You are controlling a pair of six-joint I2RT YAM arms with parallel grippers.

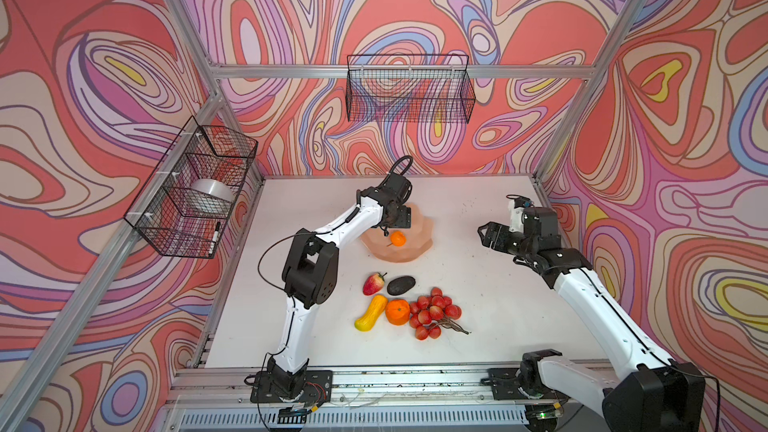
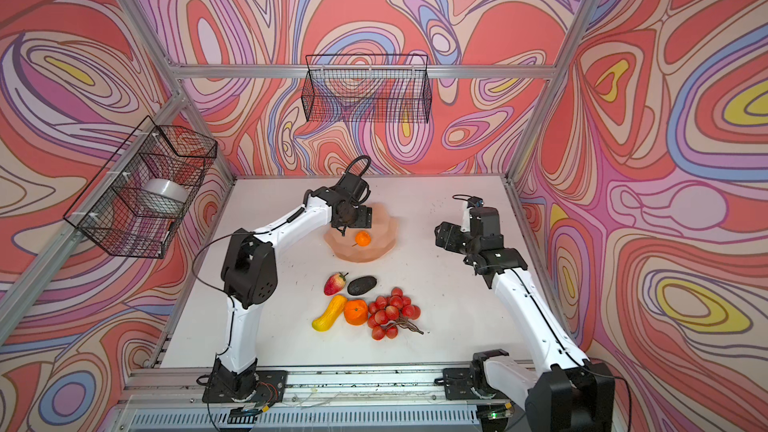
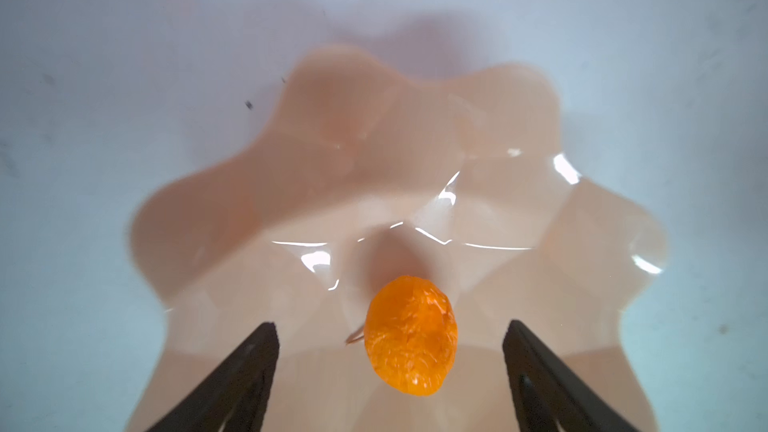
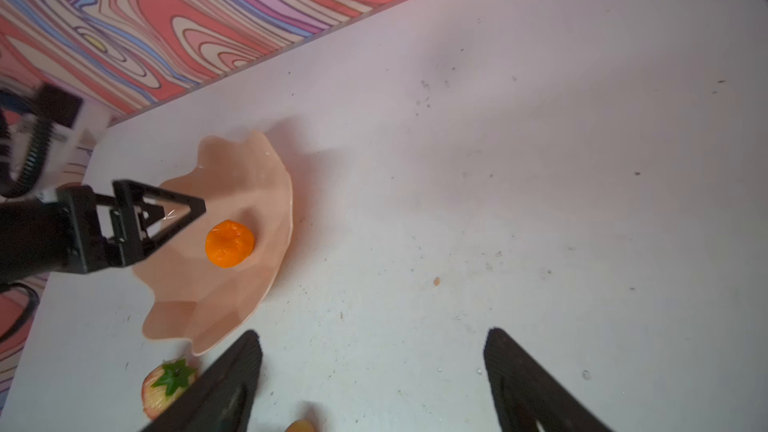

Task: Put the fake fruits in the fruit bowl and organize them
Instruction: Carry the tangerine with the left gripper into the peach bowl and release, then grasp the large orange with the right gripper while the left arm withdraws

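Left gripper [image 3: 388, 328] jaws spread wide, nothing held; only its two dark fingertips [image 3: 259, 340] show in the left wrist view, the rest cut off at the frame edge. Small orange [image 3: 411, 336] sits in the fruit bowl [image 3: 232, 209] between and just ahead of those tips, touching neither; a thin stem poking out sideways toward one fingertip. Far part of the bowl is hidden by the left gripper [image 1: 390, 222] in both top views.

Right gripper [image 4: 372, 351] also gapes, empty, over bare table [image 4: 540, 160], well apart from the bowl [image 4: 266, 184].

Strawberry [image 4: 164, 388] half hidden behind one right finger. Gourd [image 1: 370, 312] long axis runs diagonally, narrow end up against the big orange [image 1: 397, 312]. Avocado [image 1: 401, 285] lies crosswise. Grapes [image 1: 434, 312] stem trails away from the bowl.
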